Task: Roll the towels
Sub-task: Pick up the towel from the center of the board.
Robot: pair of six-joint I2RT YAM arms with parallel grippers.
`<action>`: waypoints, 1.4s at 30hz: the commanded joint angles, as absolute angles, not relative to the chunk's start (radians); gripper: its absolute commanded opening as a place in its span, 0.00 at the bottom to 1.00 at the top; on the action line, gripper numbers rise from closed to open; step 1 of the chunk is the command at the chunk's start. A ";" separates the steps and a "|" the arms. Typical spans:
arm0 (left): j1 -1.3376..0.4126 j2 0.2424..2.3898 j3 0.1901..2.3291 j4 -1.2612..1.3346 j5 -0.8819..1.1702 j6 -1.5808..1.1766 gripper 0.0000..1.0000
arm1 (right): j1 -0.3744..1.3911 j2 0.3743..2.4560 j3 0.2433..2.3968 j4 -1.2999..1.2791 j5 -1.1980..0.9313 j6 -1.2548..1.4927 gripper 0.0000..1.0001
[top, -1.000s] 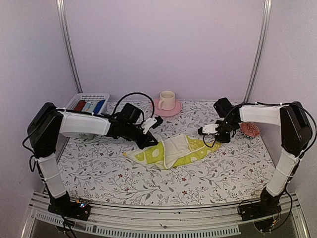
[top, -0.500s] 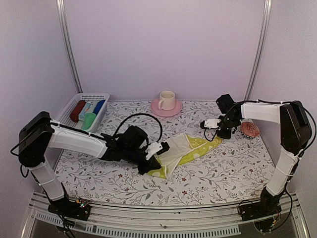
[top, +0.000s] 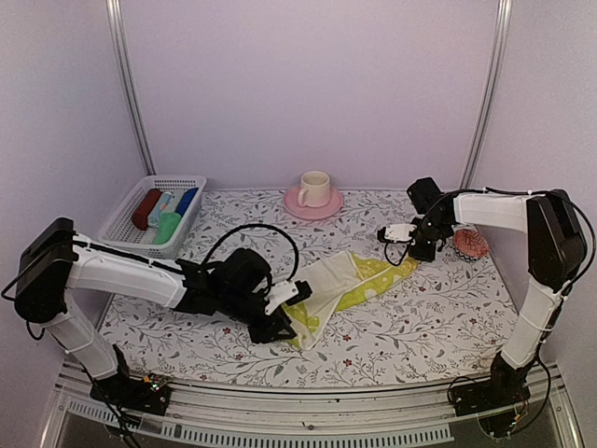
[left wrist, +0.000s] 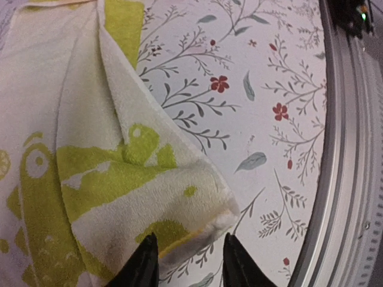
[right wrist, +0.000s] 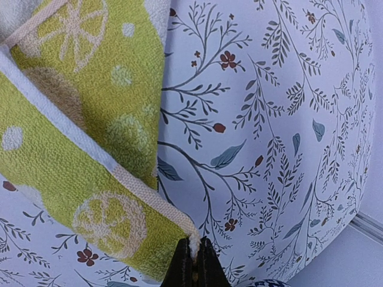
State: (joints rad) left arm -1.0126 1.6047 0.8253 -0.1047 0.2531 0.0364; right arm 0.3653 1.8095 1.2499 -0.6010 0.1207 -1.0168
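At the bottom edge of the left wrist view, the left gripper (left wrist: 190, 260) has its fingers (left wrist: 145, 266) parted. The folded corner of the pale yellow towel (left wrist: 90, 149) lies between the tips, and contact is hard to judge. At bottom centre of the right wrist view, the right gripper (right wrist: 191, 257) is pinched closed on the towel's cream hem corner.

The towel is soft terry, pale yellow with lime-green print. Lemon slices show on the right end and blobby green shapes on the left, which are hard to read. It lies loosely folded, part doubled over, across the middle of the floral table cover (top: 420, 317), running from lower centre to right of centre in the top view.

The green towel (top: 167, 227) sits rolled in the white basket (top: 126, 219) at upper left, beside dark red and blue cloth rolls (top: 147, 207). A cream cup (top: 315, 187) stands on a pink saucer (top: 328, 207) at the back centre. A red-and-white object (top: 469, 245) behind the right arm is too small to identify. A metal rail (left wrist: 347, 149) is cut off at the right of the left wrist view.
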 commanded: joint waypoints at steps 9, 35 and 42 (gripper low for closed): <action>-1.075 1.609 0.836 -0.192 0.219 0.057 0.96 | 0.360 1.821 1.260 -0.591 0.099 -1.011 0.02; -1.322 1.691 0.971 -0.548 -0.185 0.143 0.51 | 0.359 1.868 1.304 -0.607 0.069 -0.954 0.03; -1.352 1.732 0.987 -0.561 -0.206 0.150 0.43 | 0.360 1.863 1.304 -0.609 0.064 -0.953 0.03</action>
State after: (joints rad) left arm -1.3243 1.7027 0.9577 -0.5301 -0.1772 0.1318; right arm 0.3653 1.8652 1.2835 -0.6033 0.0856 -0.9646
